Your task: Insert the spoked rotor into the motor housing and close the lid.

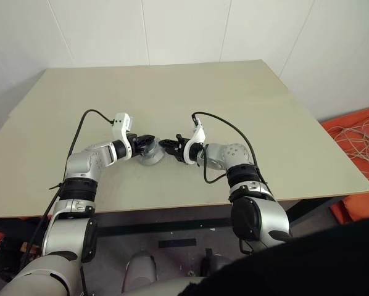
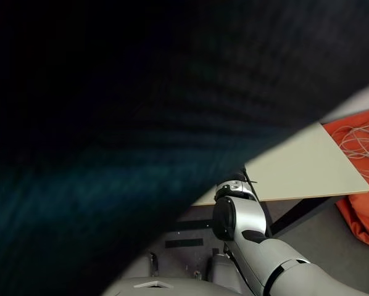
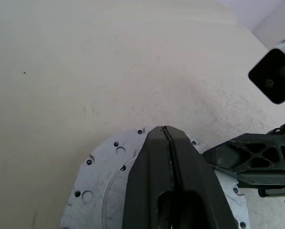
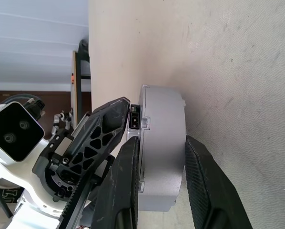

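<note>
The motor housing [image 1: 152, 156] is a squat silver cylinder on the beige table [image 1: 234, 98], between my two grippers. In the left wrist view, a flat silver face with small holes [image 3: 104, 162] is turned up. My left gripper [image 3: 165, 130] is shut with nothing between its fingers, and its tips rest on that face. My right gripper [image 4: 161, 140] straddles the housing's round side wall [image 4: 161, 109], one finger on each side, shut on it. The left gripper's black finger [image 4: 97, 138] lies against the flat face. The spoked rotor and the lid are out of view.
The table's near edge [image 1: 172, 209] runs just in front of the arms, and white walls stand behind it. An orange cushion with white cables [image 1: 357, 132] lies on the floor at the right. Something dark [image 2: 141, 123] covers most of the right eye view.
</note>
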